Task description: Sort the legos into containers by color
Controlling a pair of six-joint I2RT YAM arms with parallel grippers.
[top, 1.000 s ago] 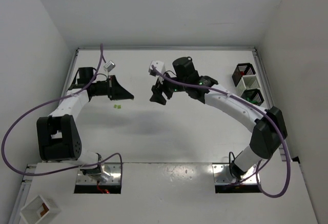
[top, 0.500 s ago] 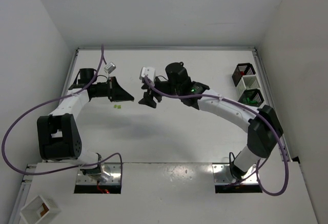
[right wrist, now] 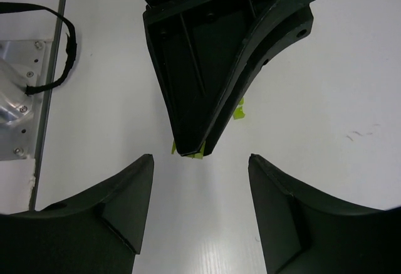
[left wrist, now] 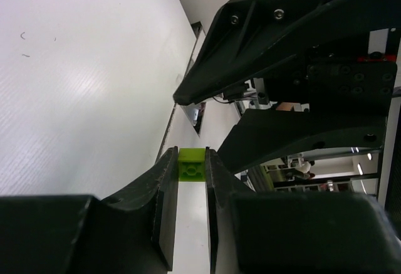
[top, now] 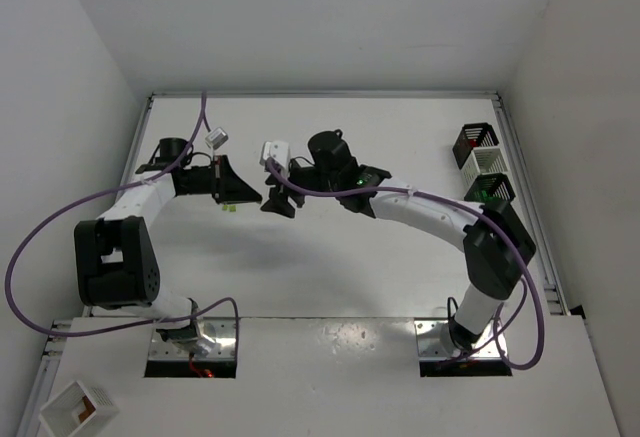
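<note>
The left fingers are pinched narrow on a lime brick. In the left wrist view the brick sits squarely between the two tips, hollow underside facing the camera, one finger pressed against each side. Seen from above, this arm reaches in from the left edge of the table, its fingers pointing right toward the middle.

The right fingers point the opposite way, tip to tip with the left ones and just beside them. They are spread wide and hold nothing: the right wrist view shows only bare table in the gap. The nose of the left arm's hand sits straight ahead of that gap, with a sliver of lime showing at its tip.

The loose lime bricks lie on the table just beside the left fingers, on the side nearer the arm bases (how many cannot be counted from above). The right wrist view also catches a lime scrap next to the left arm's hand.

Well apart from all this, three small bins stand in a row at the right edge. The far black bin and the near black bin have a white bin between them. Something green shows inside the near black one.
</note>
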